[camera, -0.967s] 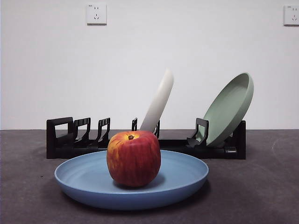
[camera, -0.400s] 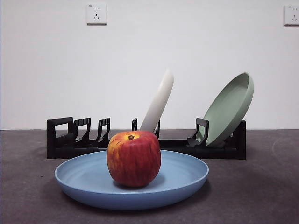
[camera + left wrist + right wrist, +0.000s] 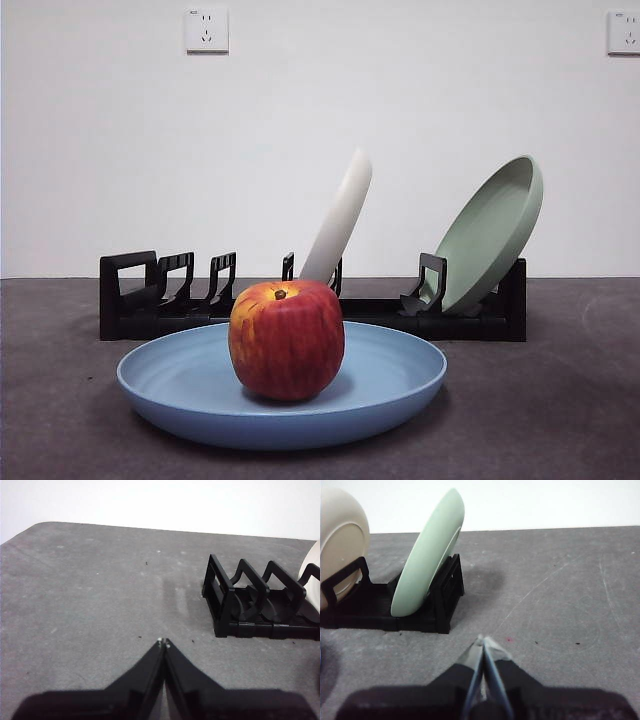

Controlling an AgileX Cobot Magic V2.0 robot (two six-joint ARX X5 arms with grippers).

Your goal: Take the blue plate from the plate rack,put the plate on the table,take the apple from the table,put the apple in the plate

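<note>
We see the blue plate [image 3: 281, 392] lying flat on the table [image 3: 560, 400], just in front of the plate rack [image 3: 312, 303] and apart from it. The apple [image 3: 287, 339] sits inside the plate, a little to one side of its middle, upright with its dark stem dimple turned toward the front camera. Its red skin with yellow-orange streaks rests on the plate's floor, clear of the rim.

Behind the plate, the rack runs across the table. A cream-white plate [image 3: 340, 218] stands in a slot near the rack's middle, leaning toward the sage-green plate [image 3: 490, 235], which leans the same way at the rack's far end from the boxy handle. The slots between the handle end and the cream-white plate hold nothing. Two wall sockets [image 3: 206, 29] show on the white wall behind the rack.

Neither arm appears in the front view. In the left wrist view we find the left gripper [image 3: 163, 642] with its jaws pressed together tip to tip, holding nothing, hanging over bare table beside the rack's handle end. In the right wrist view the right gripper [image 3: 482, 641] is likewise closed with its tips meeting and nothing between them, over bare table beside the end of the rack where the sage-green plate stands. Both grippers are well apart from the blue plate and the apple.
</note>
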